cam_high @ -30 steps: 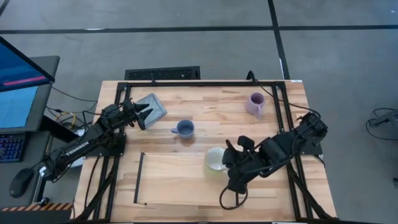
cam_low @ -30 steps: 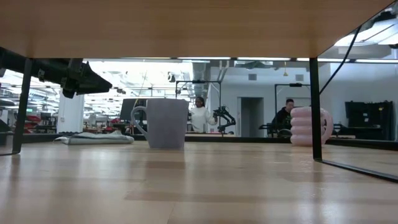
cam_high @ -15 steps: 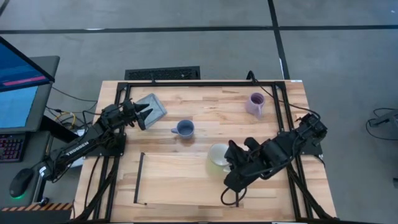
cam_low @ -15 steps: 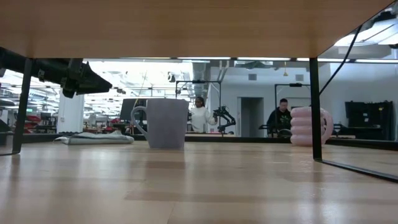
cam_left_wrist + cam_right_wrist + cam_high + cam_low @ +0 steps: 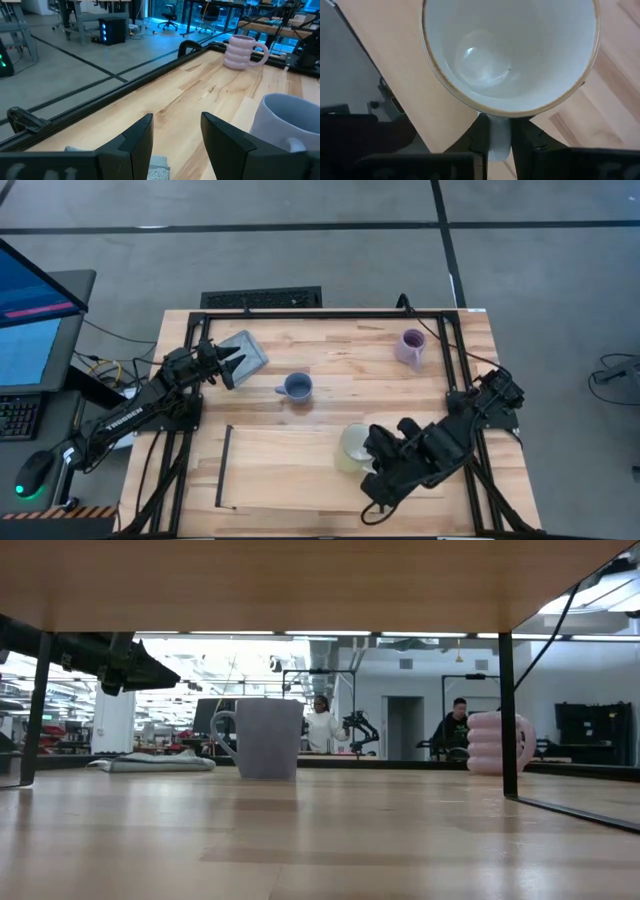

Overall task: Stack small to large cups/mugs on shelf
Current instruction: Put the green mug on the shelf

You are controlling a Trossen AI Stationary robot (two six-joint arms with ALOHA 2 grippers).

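The white mug (image 5: 352,448) is over the light-wood shelf (image 5: 290,475), near the board's far edge. My right gripper (image 5: 372,452) is shut on it. The right wrist view looks down into the mug's open mouth (image 5: 510,45). The small blue mug (image 5: 296,387) stands on the tabletop left of centre. The lilac mug (image 5: 411,347) stands at the far right. My left gripper (image 5: 230,366) is open and empty, just above the grey pad (image 5: 245,350) at the far left. My right gripper pinches the white mug's handle (image 5: 498,137) between its two fingers (image 5: 476,131). The fingers slant down from the table's right side. The mug is upright, mouth up. Whether its base rests on the shelf I cannot tell.
The shelf's black end bar (image 5: 222,466) stands at its left end. The table's black frame (image 5: 330,313) runs along the far edge. In the low view the shelf's underside (image 5: 300,585) spans the top, with the blue mug (image 5: 268,737) and the lilac mug (image 5: 497,743) beyond.
My right gripper has carried the white mug toward the table's near edge, from the shelf's far edge to a place over the board. The mug has stayed upright. My left arm has kept still.
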